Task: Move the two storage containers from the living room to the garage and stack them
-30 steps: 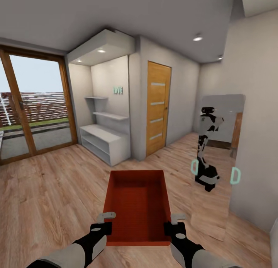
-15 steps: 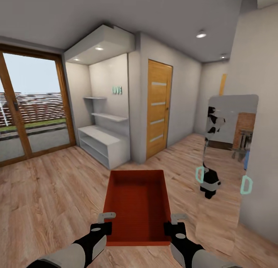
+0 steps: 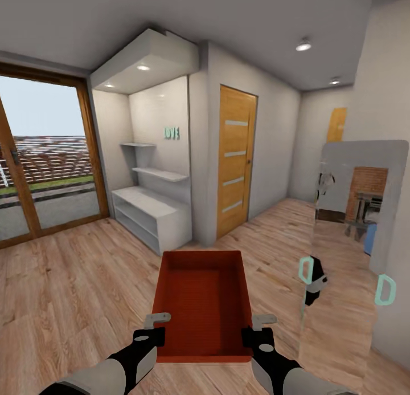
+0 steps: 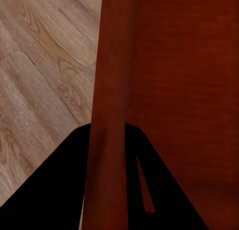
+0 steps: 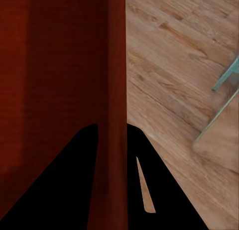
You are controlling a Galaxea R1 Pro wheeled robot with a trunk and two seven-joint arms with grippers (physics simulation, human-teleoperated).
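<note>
I hold one orange-red storage container (image 3: 203, 304) level in front of me, above the light wood-plank floor of the living room. It is open-topped and looks empty. My left gripper (image 3: 155, 335) is shut on its left wall near the closer corner, and the left wrist view shows that wall (image 4: 110, 110) running between the black fingers. On the opposite side, my right gripper (image 3: 257, 335) clamps the right wall (image 5: 115, 90) in the same way.
A white shelf unit (image 3: 151, 212) fills an alcove ahead on the left. A wooden door (image 3: 234, 158) stands right of it. Wood-framed glass doors (image 3: 40, 167) are at far left. A tall mirror (image 3: 353, 252) leans against the right wall. A hallway opens ahead right.
The whole view has shifted: the camera has moved forward and turned a little, so the mirror slid right and grew. The container and both grippers keep the same place in view.
</note>
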